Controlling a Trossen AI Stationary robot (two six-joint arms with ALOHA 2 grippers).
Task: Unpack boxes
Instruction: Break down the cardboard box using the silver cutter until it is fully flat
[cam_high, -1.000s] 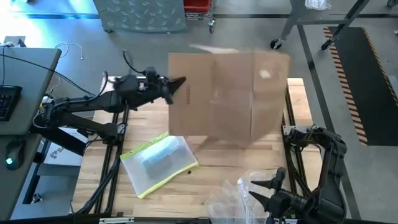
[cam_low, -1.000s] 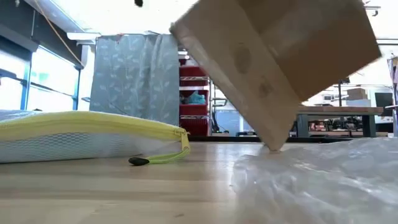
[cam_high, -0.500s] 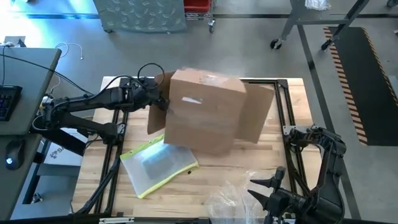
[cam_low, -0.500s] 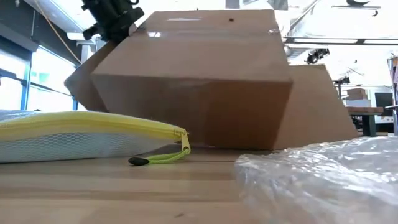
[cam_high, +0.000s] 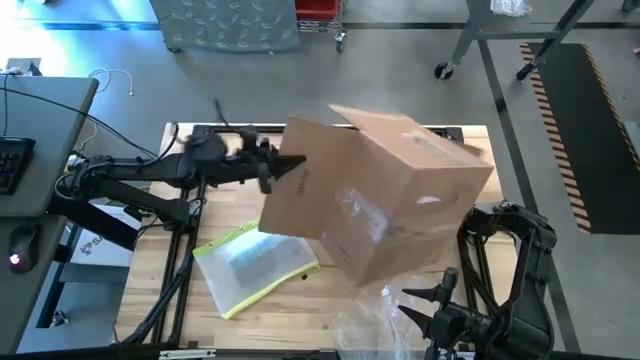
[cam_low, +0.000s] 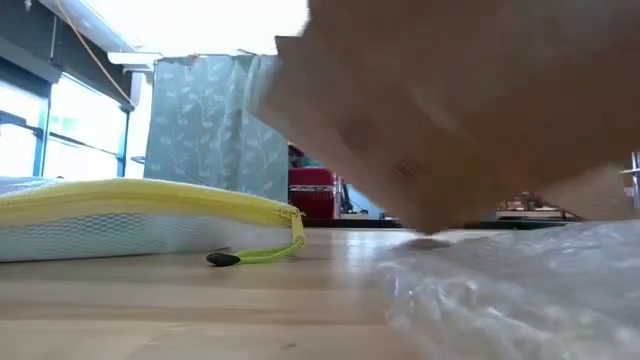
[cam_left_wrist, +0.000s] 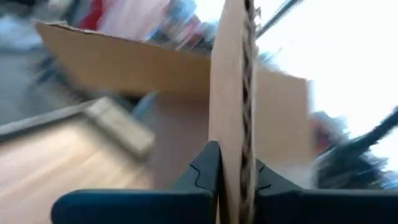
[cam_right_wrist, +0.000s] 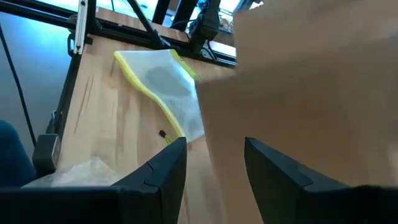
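A: High view: left tool (cam_high: 288, 163) is clamping the edge of a flap on the box (cam_high: 385, 195), at the box's 9 o'clock. Box is hanging tilted over the tabletop (cam_high: 200, 310) centre. Yellow-edged sleeve (cam_high: 256, 262) is lying at its 7 o'clock, plastic film (cam_high: 380, 322) at 6.

B: Right tool (cam_high: 428, 308)?

A: Sitting at 5 o'clock near the table edge, fingers part-open, gripping nothing.

B: Low view?

A: One bottom corner of the box is touching, or nearly touching, the wood. Cannot tell which.

B: Left wrist?

A: Fingers (cam_left_wrist: 208, 167) are pinching single-wall corrugated board edge-on.

B: Right wrist?

A: Box wall is filling the right side of the view ahead of the open fingers (cam_right_wrist: 163, 167).

B: Handling?

A: Probably light and stiff. The flap could crease, so I'd hold near the fold or support a wall.
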